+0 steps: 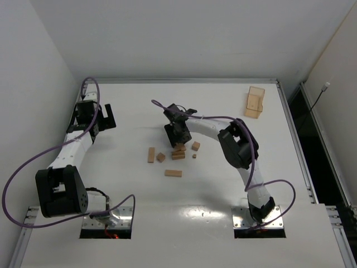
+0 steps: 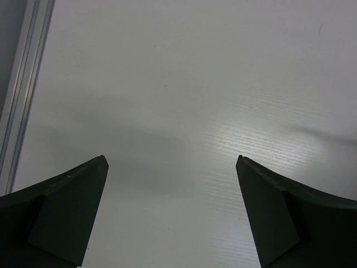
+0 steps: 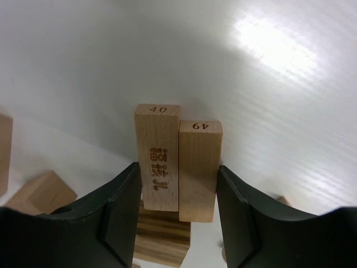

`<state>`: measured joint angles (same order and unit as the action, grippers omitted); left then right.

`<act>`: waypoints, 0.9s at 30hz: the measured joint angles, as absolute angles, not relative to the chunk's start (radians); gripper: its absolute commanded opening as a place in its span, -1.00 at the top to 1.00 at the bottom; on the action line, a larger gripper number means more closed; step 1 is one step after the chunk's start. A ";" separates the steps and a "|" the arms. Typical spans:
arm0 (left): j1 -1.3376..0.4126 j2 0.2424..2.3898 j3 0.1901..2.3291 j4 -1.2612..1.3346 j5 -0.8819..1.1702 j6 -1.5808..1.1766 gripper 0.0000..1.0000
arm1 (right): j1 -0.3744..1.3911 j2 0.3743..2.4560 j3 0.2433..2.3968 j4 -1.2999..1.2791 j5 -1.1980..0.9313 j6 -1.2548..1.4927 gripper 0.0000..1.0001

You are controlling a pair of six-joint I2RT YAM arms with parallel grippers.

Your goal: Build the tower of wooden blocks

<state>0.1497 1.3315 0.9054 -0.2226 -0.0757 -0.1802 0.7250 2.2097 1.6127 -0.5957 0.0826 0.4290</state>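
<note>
My right gripper (image 1: 177,137) (image 3: 177,174) is shut on two light wooden bars standing side by side, one marked 40 (image 3: 158,159) and one marked 49 (image 3: 198,170). They rest over a darker striped block (image 3: 162,239) of the small stack (image 1: 178,153) at mid-table. Loose wood blocks lie around it: a bar (image 1: 151,154), a cube (image 1: 160,157), a bar (image 1: 173,173), a cube (image 1: 196,146) and a tiny bit (image 1: 194,156). My left gripper (image 1: 100,118) (image 2: 172,162) is open and empty over bare table at the far left.
A translucent amber box (image 1: 255,102) stands at the back right. A metal table rim (image 2: 19,89) runs along the left side close to my left gripper. In the right wrist view a loose cube (image 3: 42,192) lies just left of the fingers.
</note>
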 measured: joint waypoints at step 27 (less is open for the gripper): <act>0.150 1.390 0.906 -0.228 -0.094 -0.169 -1.00 | 0.586 2.271 1.711 -0.611 0.123 0.674 -0.04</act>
